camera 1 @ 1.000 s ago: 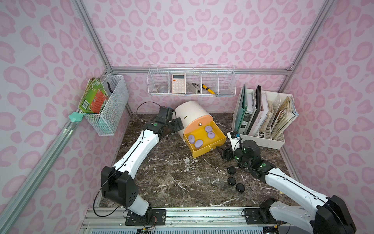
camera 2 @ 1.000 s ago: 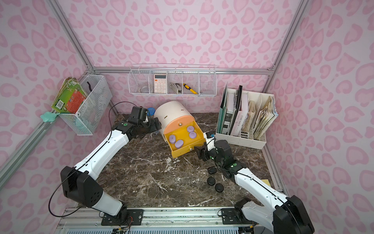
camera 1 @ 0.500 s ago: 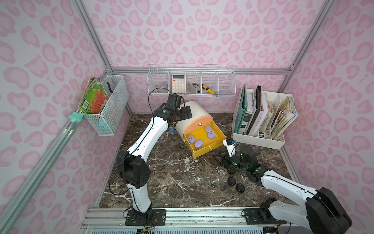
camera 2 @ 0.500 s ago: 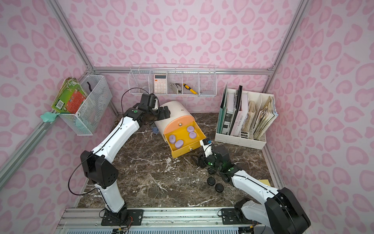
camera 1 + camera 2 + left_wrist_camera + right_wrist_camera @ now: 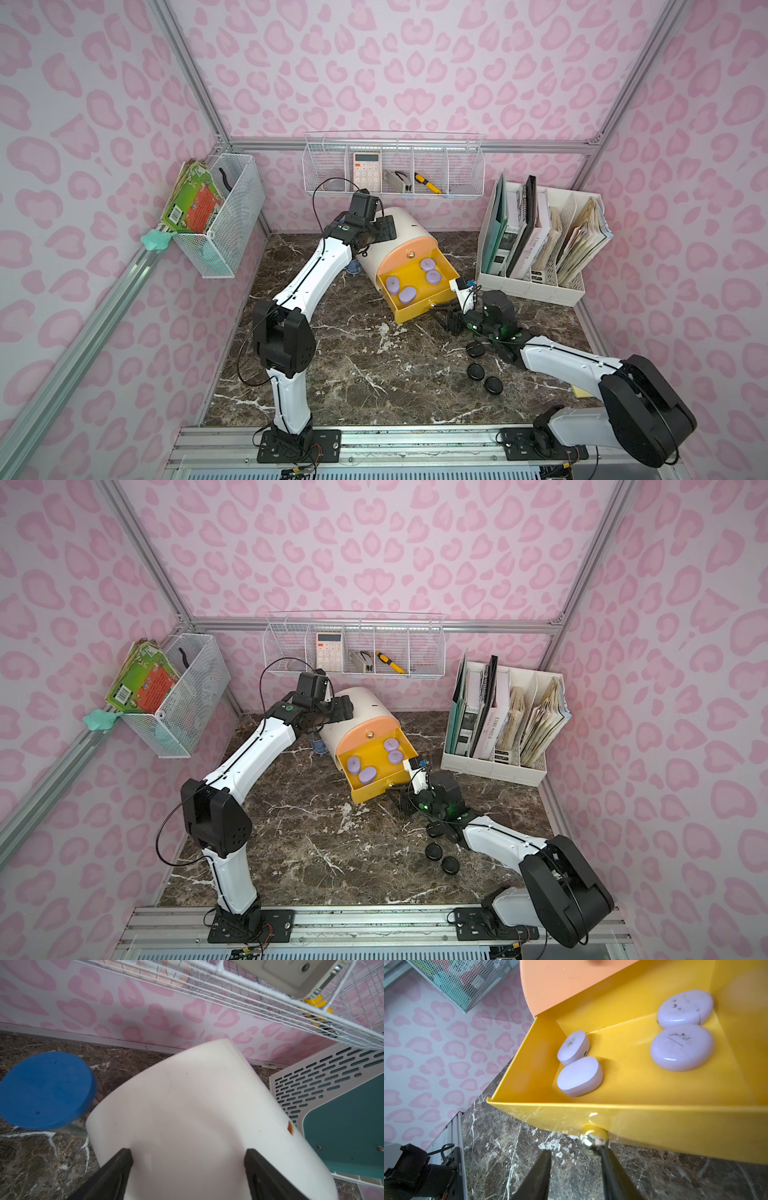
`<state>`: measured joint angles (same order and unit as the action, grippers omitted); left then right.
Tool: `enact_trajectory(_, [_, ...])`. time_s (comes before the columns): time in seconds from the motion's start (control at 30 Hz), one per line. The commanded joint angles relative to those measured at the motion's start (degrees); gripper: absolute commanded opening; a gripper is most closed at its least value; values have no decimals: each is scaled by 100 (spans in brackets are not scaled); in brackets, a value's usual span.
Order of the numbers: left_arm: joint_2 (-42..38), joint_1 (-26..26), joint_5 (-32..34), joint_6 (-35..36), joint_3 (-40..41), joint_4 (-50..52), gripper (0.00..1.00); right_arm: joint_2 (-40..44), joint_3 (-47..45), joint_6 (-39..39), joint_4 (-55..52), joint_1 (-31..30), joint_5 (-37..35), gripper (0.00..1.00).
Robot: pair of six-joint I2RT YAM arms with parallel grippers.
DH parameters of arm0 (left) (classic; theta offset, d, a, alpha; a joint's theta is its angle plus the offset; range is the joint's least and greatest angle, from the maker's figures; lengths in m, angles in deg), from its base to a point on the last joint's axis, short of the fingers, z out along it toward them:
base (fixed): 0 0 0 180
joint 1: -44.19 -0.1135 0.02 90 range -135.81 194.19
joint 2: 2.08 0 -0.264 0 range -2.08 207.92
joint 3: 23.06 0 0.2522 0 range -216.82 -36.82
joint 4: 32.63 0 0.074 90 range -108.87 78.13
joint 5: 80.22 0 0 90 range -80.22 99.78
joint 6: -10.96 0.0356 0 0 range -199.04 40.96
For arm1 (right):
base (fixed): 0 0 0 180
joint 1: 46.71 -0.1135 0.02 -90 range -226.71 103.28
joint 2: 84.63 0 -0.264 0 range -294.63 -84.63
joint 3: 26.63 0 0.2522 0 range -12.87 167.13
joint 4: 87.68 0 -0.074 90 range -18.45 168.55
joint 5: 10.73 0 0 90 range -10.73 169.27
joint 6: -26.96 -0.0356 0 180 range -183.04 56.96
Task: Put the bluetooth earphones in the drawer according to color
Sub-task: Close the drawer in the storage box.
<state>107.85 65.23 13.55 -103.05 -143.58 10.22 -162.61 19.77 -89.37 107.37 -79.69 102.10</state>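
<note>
Right gripper (image 5: 575, 1159): I see the jaws part-open at the knob (image 5: 593, 1140) of the yellow drawer (image 5: 654, 1126), one finger touching it, not clamped. The drawer stands pulled out, with four lilac earphone cases (image 5: 579, 1076) inside. Left gripper (image 5: 187, 1153) is spread wide over the white cabinet (image 5: 187, 1095); I cannot tell contact. Three black earphone cases (image 5: 475, 371) lie on the tabletop (image 5: 353, 374) beside the right arm.

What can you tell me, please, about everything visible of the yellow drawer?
The yellow drawer is a glossy, plastic-looking open tray, pulled well out of the white cabinet beneath the shut peach drawer. Four lilac earphone cases lie inside, in two pairs. A small metal knob sits on its front wall, between the open jaws of the right gripper, close against one.
</note>
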Motion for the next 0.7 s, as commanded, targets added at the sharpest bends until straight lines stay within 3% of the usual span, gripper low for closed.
enact_trajectory(0.0, [-39,6,-69,81,299,403,88,-174,200,-98,347,35,-5,38])
enact_trajectory(0.67, [-160,62,-332,-16,902,46,86,-1363,1174,-479,976,269,217,34])
